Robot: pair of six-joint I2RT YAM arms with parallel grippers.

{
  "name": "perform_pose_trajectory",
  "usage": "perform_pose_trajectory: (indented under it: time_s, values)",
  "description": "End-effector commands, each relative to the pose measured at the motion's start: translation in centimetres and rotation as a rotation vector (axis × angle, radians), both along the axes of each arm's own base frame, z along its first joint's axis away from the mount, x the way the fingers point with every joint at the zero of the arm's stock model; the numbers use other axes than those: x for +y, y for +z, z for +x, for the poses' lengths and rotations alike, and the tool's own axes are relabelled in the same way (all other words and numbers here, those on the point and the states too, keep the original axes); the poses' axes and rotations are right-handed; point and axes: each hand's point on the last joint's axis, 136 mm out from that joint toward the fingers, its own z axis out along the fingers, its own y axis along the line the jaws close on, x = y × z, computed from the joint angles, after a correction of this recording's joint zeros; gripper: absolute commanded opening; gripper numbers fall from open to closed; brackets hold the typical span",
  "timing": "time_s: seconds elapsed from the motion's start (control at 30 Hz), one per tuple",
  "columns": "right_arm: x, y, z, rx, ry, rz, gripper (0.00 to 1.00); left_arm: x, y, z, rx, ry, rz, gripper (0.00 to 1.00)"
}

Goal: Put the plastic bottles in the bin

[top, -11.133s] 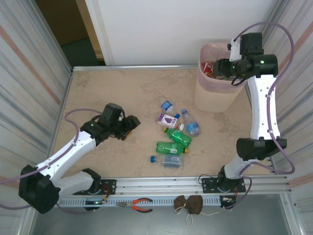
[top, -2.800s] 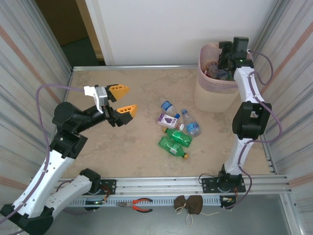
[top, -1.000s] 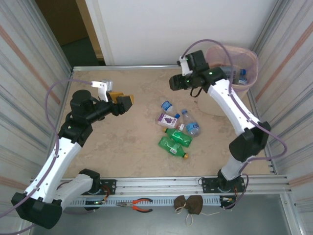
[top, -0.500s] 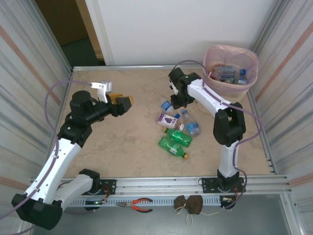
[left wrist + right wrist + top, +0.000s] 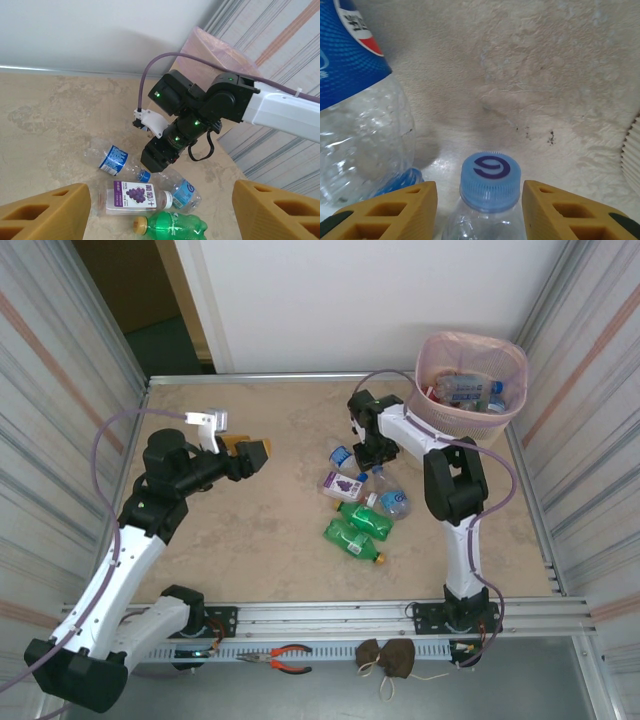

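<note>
Right gripper (image 5: 371,454): low over clear bottle (image 5: 490,175), jaws part-spread, straddling capped neck, not yet pinching. Bottle lies flat near table (image 5: 270,530) centre, long axis trailing toward near right corner. Left gripper (image 5: 252,450): spread, empty, well apart. Bin (image 5: 470,418): far right corner.

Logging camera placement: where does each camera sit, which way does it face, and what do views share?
Top external: above, behind bases, looking down on table, left arm, right arm, bin.
Left wrist: on the left arm, facing across at the right gripper; left gripper at bottom corners.
Right wrist: low, facing down; own fingers flank a blue-capped bottle.
Shared: blue-label bottle, all three.
</note>
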Motion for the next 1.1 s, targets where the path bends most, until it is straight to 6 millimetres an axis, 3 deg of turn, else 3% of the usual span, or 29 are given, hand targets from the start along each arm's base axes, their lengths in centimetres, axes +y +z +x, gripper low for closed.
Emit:
perform_pose_trajectory:
  time_s: [0.0, 0.4, 0.63, 0.8, 1.07]
  values:
    - [-0.5, -0.9, 0.1, 0.024, 0.007, -0.025, 0.46, 0.6, 0.4, -0.2, -0.015, 0.024, -0.010, 0.75]
    - [-0.7, -2.4, 0.5, 0.043, 0.012, -0.043, 0.40, 0.7, 0.4, -0.2, -0.014, 0.029, -0.018, 0.75]
    - [-0.8, -2.0, 0.5, 0.035, 0.012, -0.046, 0.34, 0.8, 0.4, -0.2, -0.014, 0.033, -0.021, 0.75]
    - [-0.7, -0.2, 0.7, 0.001, 0.009, -0.038, 0.31, 0.8, 0.4, -0.2, -0.014, 0.033, -0.022, 0.75]
    - [-0.7, 6.0, 1.2, -0.118, 0.014, -0.024, 0.30, 0.8, 0.5, -0.1, -0.013, 0.035, -0.031, 0.75]
